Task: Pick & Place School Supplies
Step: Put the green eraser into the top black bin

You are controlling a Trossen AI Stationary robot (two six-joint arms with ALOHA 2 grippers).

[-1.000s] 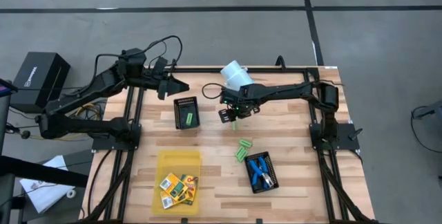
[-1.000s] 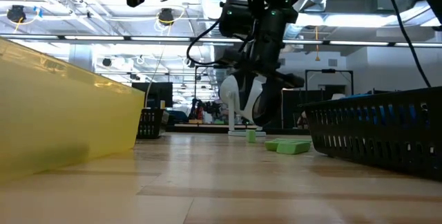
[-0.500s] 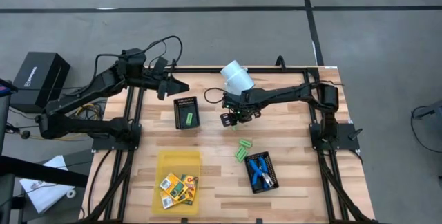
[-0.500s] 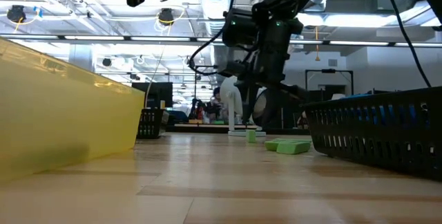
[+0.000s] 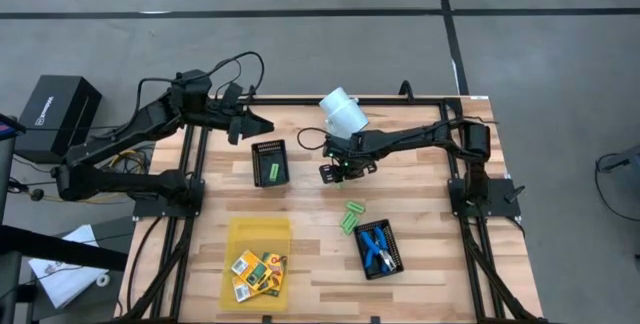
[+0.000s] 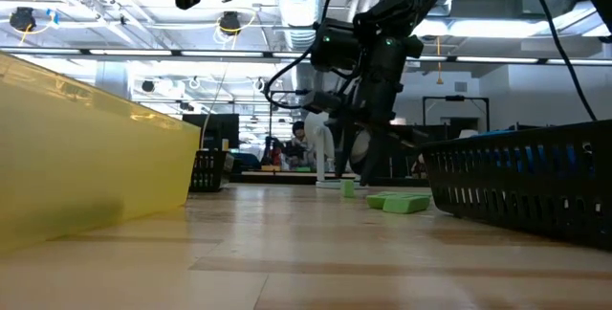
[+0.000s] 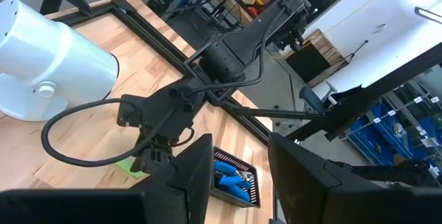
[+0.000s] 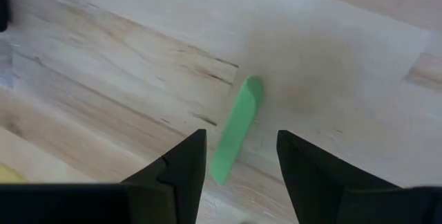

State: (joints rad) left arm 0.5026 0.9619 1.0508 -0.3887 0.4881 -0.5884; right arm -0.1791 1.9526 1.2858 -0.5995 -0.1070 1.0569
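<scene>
The right arm is reaching in from the bench's right edge toward its centre, stretched nearly flat with the wrist bent downward, so that the right gripper (image 5: 337, 171) is hanging just above the wooden bench (image 5: 420, 214) beside the white cylinder cup (image 5: 341, 111). Its fingers (image 8: 181, 171) are standing apart, holding nothing, and a single light-green oblong piece (image 8: 237, 129) is standing on its long narrow edge on the boards between and beyond them, untouched. Two more light-green pieces (image 5: 351, 216) are lying near a black mesh tray (image 5: 380, 249) containing the blue-handled tools (image 5: 375, 247); another green piece is sitting in a second black mesh tray (image 5: 268, 163) left of centre. The orange-yellow boxes (image 5: 258, 272) are resting in the yellow tray (image 5: 258, 234) at the near left. The left arm is waiting folded over the bench's far-left corner, its left gripper (image 5: 258, 124) raised, fingers (image 7: 190, 175) apart and empty.
</scene>
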